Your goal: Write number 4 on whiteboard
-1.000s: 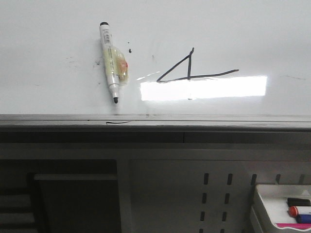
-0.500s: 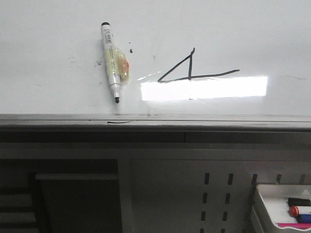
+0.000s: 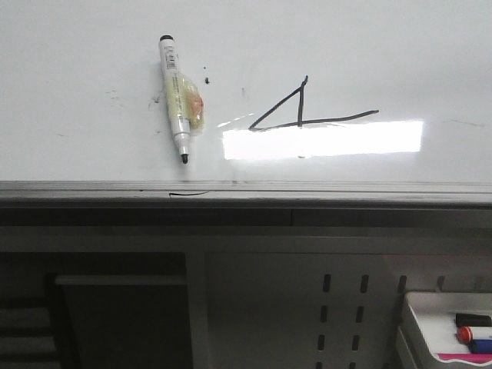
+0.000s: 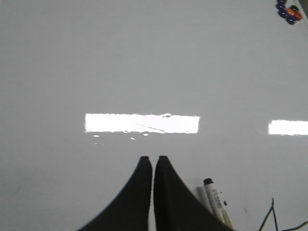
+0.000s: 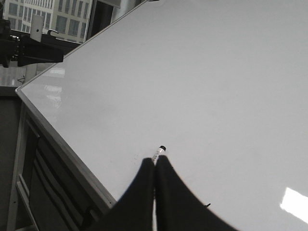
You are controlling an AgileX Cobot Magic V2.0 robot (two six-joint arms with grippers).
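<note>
The whiteboard point(image 3: 77, 46) is large, glossy and white, with a grey rim point(image 3: 307, 188) and a bright glare bar. The number 4 point(image 3: 300, 108) is drawn in thin black line, its horizontal stroke running long to the right. A white marker point(image 3: 181, 100) with a yellowish wrap lies loose on the board to the left of the figure, tip toward the rim. Neither gripper shows in the front view. My left gripper point(image 4: 153, 158) is shut and empty above the board, with the marker point(image 4: 215, 199) beside it. My right gripper point(image 5: 154, 160) is shut and empty; the marker's end point(image 5: 160, 150) peeks out beyond its fingertips.
A short curved black line point(image 3: 187, 194) marks the rim below the marker. A small white tray point(image 3: 430, 323) with coloured markers point(image 3: 473, 334) sits at the lower right, below the board. A cluster of dark and orange round pieces point(image 4: 288, 10) sits far off on the board.
</note>
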